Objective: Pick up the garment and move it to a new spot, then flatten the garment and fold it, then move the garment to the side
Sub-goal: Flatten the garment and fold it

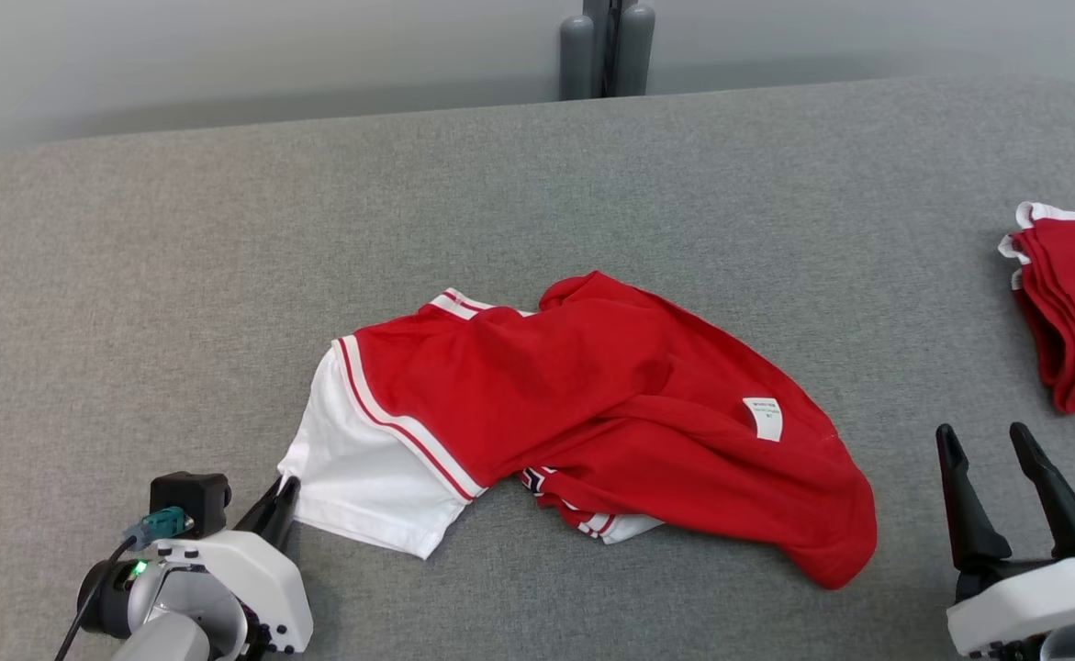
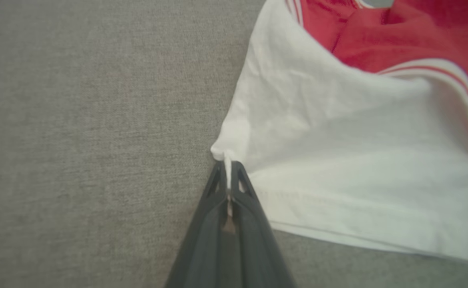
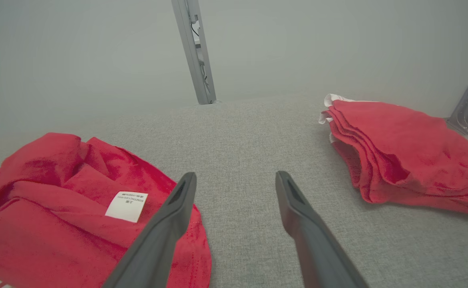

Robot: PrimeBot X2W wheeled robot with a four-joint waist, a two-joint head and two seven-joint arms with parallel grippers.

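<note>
Garment (image 1: 592, 413): one, red with white panels and striped trim, lying crumpled near the middle of the grey surface (image 1: 225, 229). A single white label (image 1: 763, 418) shows on its red part. Two pincers are in sight. The left pincer (image 1: 282, 491) sits at the white corner on the robot's left, its two dark fingers pressed together with a pinch of white hem caught between the tips. The right pincer (image 1: 982, 431) stands spread wide with nothing in it, near the red end of the cloth. Further right lies one stack (image 1: 1074, 303) of folded red pieces with white edges.
</note>
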